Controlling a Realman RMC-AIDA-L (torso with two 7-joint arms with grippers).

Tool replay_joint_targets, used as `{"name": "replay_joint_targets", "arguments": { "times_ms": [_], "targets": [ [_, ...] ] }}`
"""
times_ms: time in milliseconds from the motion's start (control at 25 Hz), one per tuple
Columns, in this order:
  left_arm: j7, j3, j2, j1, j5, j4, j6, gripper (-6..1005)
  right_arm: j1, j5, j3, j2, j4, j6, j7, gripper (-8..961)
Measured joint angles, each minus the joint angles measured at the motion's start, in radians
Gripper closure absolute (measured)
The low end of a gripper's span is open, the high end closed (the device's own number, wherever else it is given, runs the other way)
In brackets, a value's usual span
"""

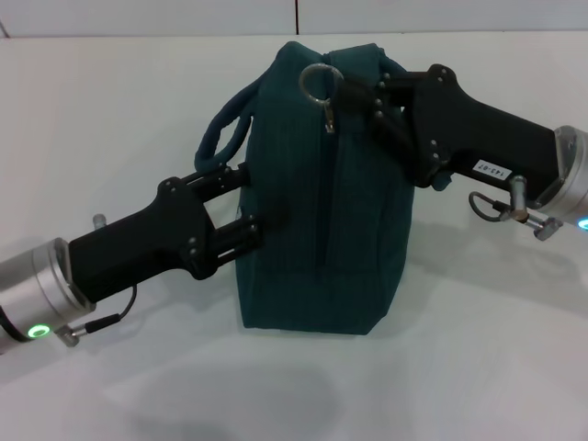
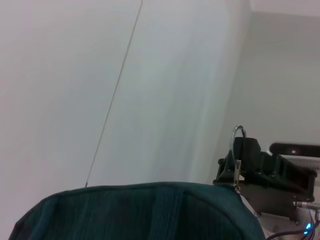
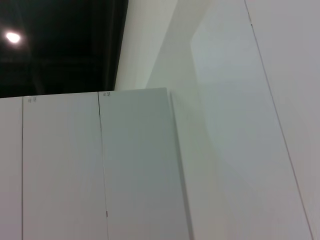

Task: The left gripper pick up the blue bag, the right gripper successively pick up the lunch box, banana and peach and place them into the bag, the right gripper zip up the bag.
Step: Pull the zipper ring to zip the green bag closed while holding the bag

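Ring pull [image 1: 317, 83] clearest from head view

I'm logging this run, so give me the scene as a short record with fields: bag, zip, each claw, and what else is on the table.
bag: dark teal fabric bag, upright on white table
zip: looks closed; metal ring pull at top
left claw: left claw at bag's side, fingers either side of the fabric edge
right claw: right claw at the ring pull, seemingly gripping it
other items: lunch box, banana, peach not visible
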State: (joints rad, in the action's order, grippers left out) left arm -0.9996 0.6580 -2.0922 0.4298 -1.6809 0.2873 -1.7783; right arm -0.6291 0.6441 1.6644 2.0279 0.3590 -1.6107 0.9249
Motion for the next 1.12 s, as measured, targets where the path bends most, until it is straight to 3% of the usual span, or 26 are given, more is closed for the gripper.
{"name": "replay_joint_targets", "arguments": {
  "times_ms": [80, 520, 760, 1120],
  "targets": [
    [0.009, 0.001, 0.0, 0.002, -0.002, 0.0, 0.0, 385, 0.001, 0.0, 0.0, 0.0, 0.0, 0.0, 0.0, 946],
    [0.059, 0.046, 0.0, 0.014, -0.002, 0.003, 0.0, 604, 0.003, -0.008, -0.001, 0.0, -0.003, 0.0, 0.0, 946],
    [0.066, 0.07, 0.002, 0.015, -0.003, 0.006, -0.002, 800, 0.009, -0.021, -0.005, 0.0, -0.007, 0.001, 0.005, 946],
    [0.071, 0.156, 0.009, 0.015, -0.011, 0.013, -0.022, 895, 0.027, -0.108, -0.004, 0.0, -0.018, 0.054, 0.041, 946]
  ]
}}
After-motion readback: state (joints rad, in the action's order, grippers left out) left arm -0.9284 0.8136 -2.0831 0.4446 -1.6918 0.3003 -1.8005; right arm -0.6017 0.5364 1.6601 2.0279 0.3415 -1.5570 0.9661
